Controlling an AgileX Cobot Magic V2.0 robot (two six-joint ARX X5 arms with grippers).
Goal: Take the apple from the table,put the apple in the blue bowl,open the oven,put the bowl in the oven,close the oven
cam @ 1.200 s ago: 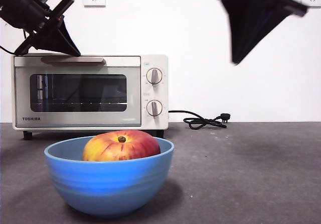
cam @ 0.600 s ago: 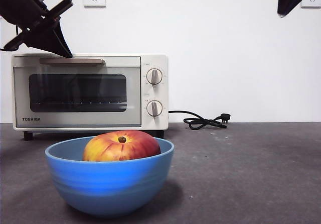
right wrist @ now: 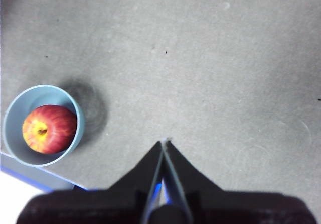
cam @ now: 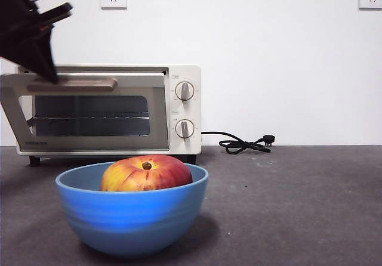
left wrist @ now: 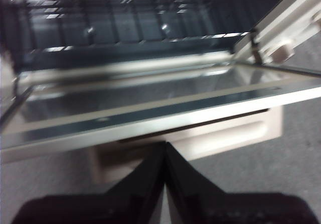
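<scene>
Apple in blue bowl, grey table

Apple in bowl, front on table. Oven behind, door ajar, left gripper at handle.

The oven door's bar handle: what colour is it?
Beige, on the small cream-white toaster oven; the bar handle shows best in the front view.

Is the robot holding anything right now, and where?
The left tool pulls the oven door by its handle, not clamping it. The right tool holds nothing.
</scene>
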